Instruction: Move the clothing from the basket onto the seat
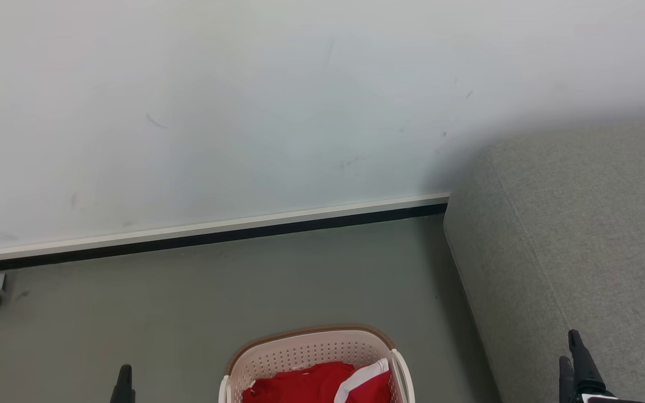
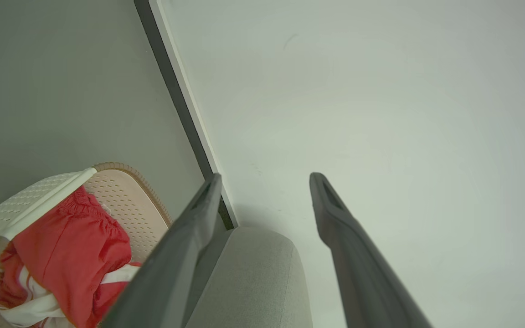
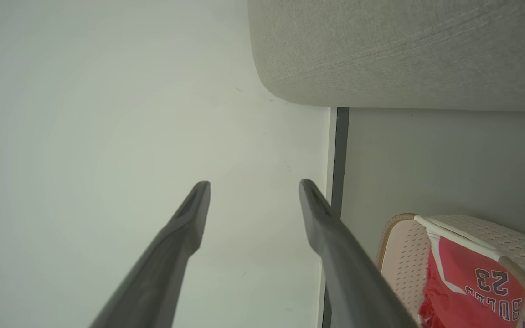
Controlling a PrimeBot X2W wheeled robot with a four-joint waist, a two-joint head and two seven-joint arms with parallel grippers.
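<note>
Cropping hides most of the basket (image 1: 311, 351) and clothing (image 1: 305, 385).

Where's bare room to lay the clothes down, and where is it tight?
The seat is bare across its visible top, from the left seam back to the wall. The floor between the basket and the skirting board is bare too. Only the basket is crowded, heaped with red clothing.

A pale, faintly scuffed wall (image 1: 244, 84) is shown across the upper frame. Beneath it, a white-and-black skirting strip (image 1: 205, 234) is run diagonally, bordered below by grey floor (image 1: 188, 302).
</note>
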